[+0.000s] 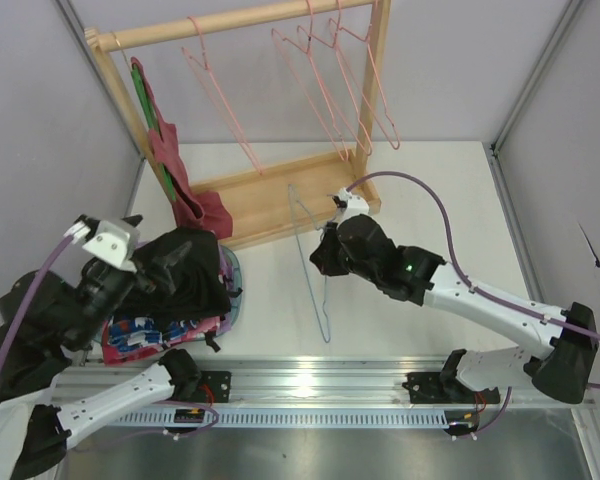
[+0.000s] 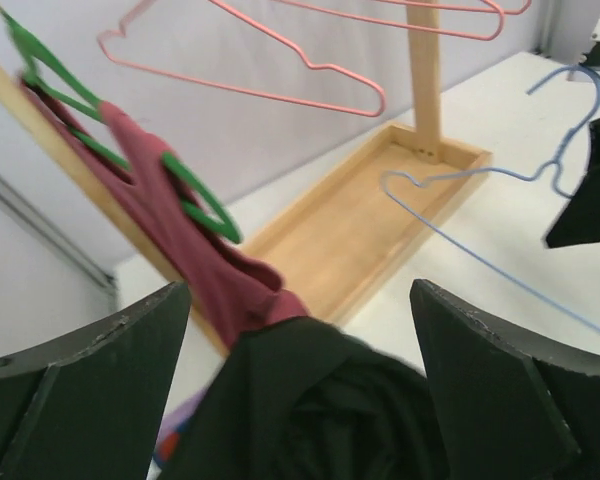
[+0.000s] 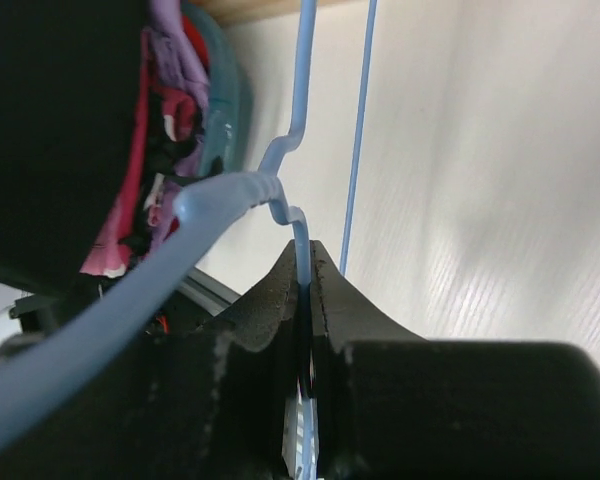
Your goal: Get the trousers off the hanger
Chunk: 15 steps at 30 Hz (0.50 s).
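Right gripper [image 3: 305, 270] clamped on hanger [image 3: 306, 60], wire running 12–6; trousers [image 1: 185, 270] clear of it at 9 o'clock, seemingly loose under left gripper [image 2: 300, 300], jaws apart.

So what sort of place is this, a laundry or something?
Likely a robot test bench, not a laundry: two arms bolted to a metal rail, a wooden rack of pink hangers on a white table, and plain grey partition walls around it.

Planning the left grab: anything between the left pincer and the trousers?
Nothing visible. The open left pincer hangs right over the trousers, with no other thing between. The hanger is apart from them, clamped in the right pincer.
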Each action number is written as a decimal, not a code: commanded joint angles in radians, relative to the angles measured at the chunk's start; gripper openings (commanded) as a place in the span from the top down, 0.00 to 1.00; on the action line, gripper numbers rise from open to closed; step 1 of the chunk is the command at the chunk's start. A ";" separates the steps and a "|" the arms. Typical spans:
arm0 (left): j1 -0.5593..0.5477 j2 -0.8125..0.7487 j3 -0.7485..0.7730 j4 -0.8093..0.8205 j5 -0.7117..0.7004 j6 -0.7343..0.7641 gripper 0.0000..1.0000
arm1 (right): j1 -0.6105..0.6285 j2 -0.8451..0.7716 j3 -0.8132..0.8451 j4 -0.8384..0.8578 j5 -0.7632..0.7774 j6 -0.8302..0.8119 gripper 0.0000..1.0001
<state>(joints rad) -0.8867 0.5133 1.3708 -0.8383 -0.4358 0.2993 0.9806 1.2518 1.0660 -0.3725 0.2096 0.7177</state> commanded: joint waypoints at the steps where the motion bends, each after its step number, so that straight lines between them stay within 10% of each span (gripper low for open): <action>1: 0.005 0.096 -0.002 0.061 -0.017 -0.259 0.03 | 0.020 0.011 0.127 -0.083 0.059 -0.130 1.00; 15: 0.006 0.215 -0.156 0.189 0.139 -0.566 0.07 | 0.009 0.322 0.777 -0.465 0.182 -0.451 1.00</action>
<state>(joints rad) -0.8867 0.6872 1.2491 -0.7265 -0.3756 -0.1715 0.9989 1.5127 1.7252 -0.7246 0.3317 0.3904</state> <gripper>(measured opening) 0.934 0.064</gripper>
